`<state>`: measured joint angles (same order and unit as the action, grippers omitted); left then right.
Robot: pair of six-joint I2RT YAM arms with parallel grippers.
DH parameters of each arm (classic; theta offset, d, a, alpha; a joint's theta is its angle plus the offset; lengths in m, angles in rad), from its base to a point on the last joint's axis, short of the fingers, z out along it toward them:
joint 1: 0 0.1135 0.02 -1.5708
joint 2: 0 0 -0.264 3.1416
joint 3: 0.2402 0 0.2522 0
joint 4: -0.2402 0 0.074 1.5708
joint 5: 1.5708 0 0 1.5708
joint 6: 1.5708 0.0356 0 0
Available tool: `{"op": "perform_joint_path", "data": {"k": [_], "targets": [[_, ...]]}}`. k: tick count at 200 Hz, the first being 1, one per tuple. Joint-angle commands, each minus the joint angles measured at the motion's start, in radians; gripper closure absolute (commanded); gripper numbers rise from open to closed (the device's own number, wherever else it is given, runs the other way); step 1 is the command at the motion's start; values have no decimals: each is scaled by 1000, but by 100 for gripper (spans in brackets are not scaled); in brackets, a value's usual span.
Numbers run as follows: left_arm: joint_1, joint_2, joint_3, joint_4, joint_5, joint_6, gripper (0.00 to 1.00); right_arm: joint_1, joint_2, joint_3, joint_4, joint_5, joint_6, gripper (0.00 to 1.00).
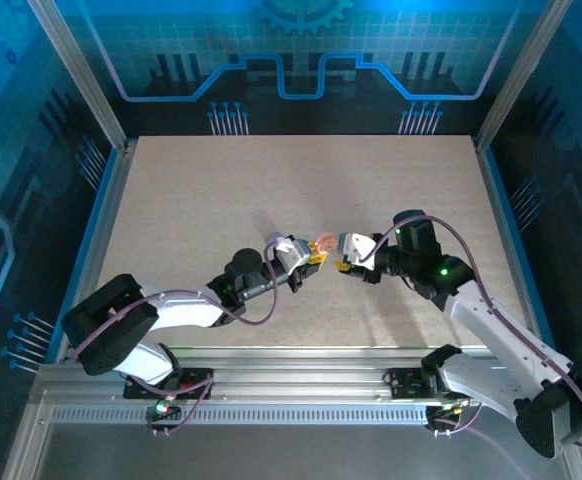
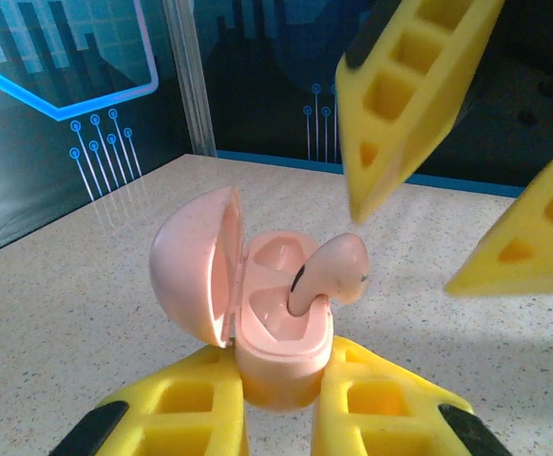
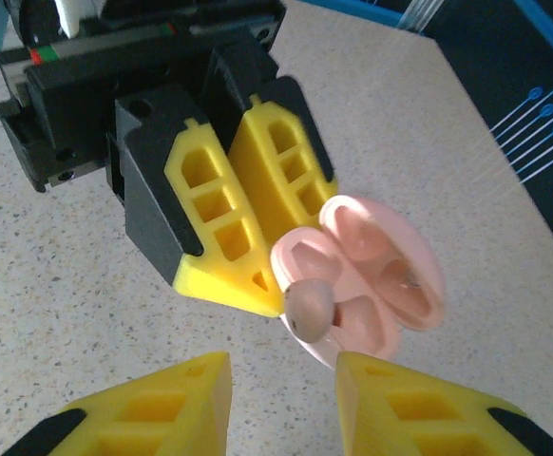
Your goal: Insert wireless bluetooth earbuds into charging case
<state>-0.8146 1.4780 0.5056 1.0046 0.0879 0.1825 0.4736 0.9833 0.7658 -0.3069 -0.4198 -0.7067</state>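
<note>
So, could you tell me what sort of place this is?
Probably a robot test cell: silver aluminium frame posts, blue circuit-print wall panels, and a speckled beige tabletop.

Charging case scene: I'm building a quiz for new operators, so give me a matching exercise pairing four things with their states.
Things:
1. left pincer
2. right pincer
3. earbud
4. lid

States:
A. swung open
B. standing half out of the case
C. shut on the case
D. open, holding nothing

Pairs: 1-C, 2-D, 3-B, 4-A
</note>
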Motion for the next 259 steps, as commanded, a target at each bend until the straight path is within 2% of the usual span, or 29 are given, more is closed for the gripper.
{"op": "perform_joint_path", "data": {"k": [1,75,259], "targets": [[-8,-26,4,30,19,3,86,21,19,14,12,-21,17,66],[-8,-24,8,28,21,7,86,47,44,19,26,-39,22,72],[-9,-25,10,11,30,11,86,89,101,73,65,-38,48,75]]}}
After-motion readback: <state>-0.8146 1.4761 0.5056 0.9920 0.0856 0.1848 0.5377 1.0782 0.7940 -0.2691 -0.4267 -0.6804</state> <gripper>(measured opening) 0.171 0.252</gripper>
